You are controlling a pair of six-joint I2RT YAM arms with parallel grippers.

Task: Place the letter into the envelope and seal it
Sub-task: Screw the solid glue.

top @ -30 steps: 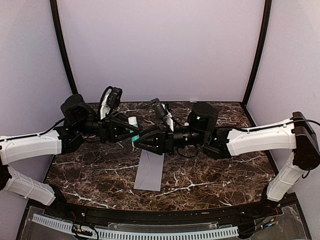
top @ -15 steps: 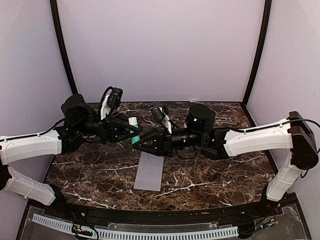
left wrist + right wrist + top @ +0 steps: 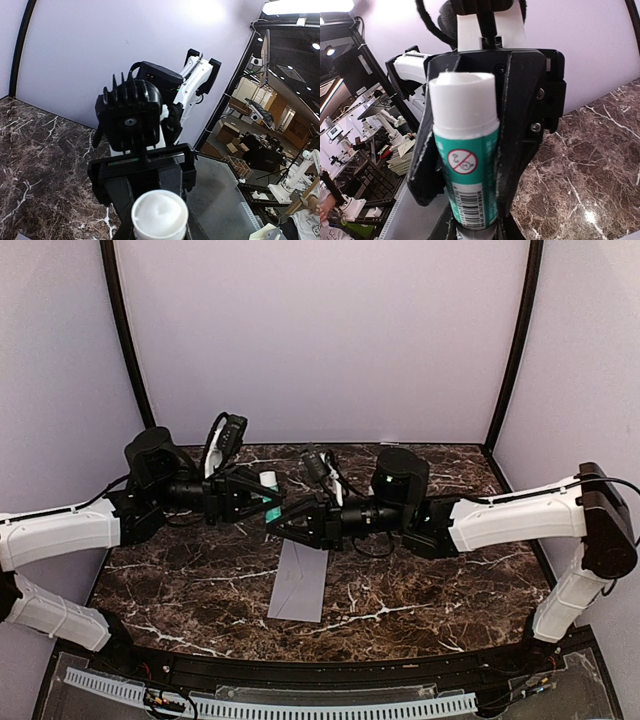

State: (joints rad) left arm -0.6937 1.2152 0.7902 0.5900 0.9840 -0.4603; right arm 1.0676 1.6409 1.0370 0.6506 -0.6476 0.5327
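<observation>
Grey paper lay flat low in the middle of the overhead frame: the envelope (image 3: 300,585) rested lengthwise on the dark marble table (image 3: 420,590). Its far end was tucked under the arms, so whether the flap stood open could not be made out. No cream letter showed anywhere, and I judged it was probably inside, which would leave only the sealing. Just above the envelope, near the frame's centre, a teal glue stick (image 3: 269,488) with a white end was held off the table between the two grippers, which met nose to nose from left and right. The left gripper (image 3: 266,500) was clamped on the stick, its white end showing at the bottom of the left wrist view. The right gripper (image 3: 282,517) had its jaws set close about the same stick, and they truly pinched it. Holding it from both sides likely served to pull off the cap or pass it across before gluing the flap.
</observation>
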